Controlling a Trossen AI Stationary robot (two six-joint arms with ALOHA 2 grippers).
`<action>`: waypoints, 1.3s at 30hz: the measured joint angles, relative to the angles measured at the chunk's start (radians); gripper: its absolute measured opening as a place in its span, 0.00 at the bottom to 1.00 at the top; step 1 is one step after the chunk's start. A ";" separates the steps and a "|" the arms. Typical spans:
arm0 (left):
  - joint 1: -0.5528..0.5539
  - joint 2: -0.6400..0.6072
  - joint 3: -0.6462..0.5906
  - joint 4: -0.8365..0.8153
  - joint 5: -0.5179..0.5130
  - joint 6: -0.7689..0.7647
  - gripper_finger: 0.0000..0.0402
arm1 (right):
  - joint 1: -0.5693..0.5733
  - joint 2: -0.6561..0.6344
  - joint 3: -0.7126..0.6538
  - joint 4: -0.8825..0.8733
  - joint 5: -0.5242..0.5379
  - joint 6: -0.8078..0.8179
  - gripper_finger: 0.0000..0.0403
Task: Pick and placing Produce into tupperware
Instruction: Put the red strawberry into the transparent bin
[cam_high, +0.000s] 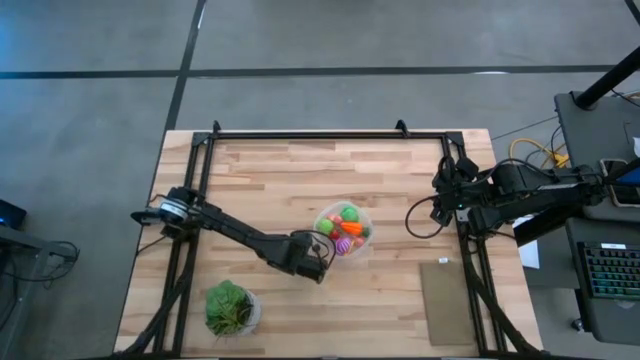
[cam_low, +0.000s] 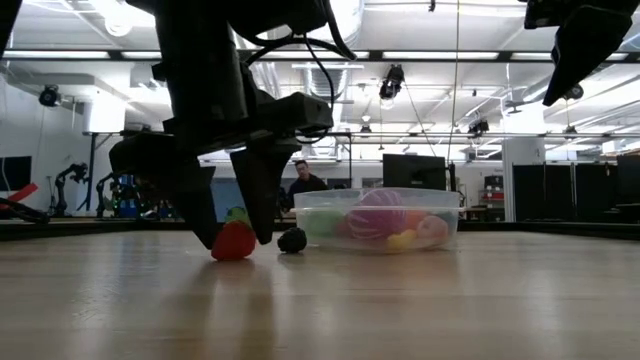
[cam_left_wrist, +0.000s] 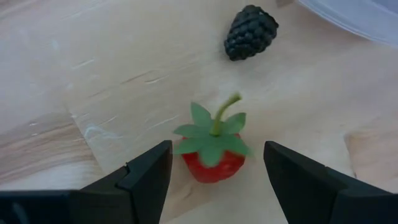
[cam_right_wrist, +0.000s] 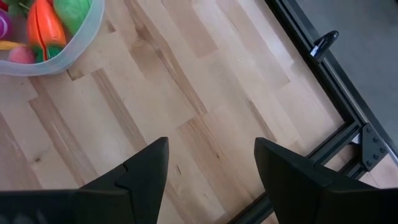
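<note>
Left gripper down at the tabletop, fingers spread apart, one to each side of a red toy strawberry with a green leafy cap and stem. The strawberry sits on the wood between the fingers, not clamped; gaps show on both sides in the left wrist view. In the low view the same gripper stands with its two fingertips at table level and the strawberry just inside them. Just ahead of the gripper lies a small dark, bumpy berry-like piece, loose on the table, between the gripper and the tupperware. The tupperware is a clear round tub, close beyond the berry piece; in the high view it sits right beside the gripper. Inside it: a green piece, an orange carrot-like piece, a striped purple ball, plus something yellow and something pink seen through the wall in the low view. Right gripper waits well off from all of this, held over bare wood near the table's right edge frame, fingers apart and holding nothing. A leafy plant in a white pot stands near the front edge, apart from the left gripper. A person shows in the room beyond the table.
</note>
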 joint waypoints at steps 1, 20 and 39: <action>0.000 0.000 0.000 0.000 0.000 0.000 0.60 | 0.000 0.000 0.000 0.000 0.000 0.001 0.57; 0.002 0.001 -0.002 0.000 0.004 0.002 0.35 | 0.000 0.000 0.000 0.002 0.000 0.002 0.57; 0.033 -0.043 0.135 -0.010 -0.048 0.103 0.32 | 0.000 0.000 0.000 0.002 -0.003 0.001 0.57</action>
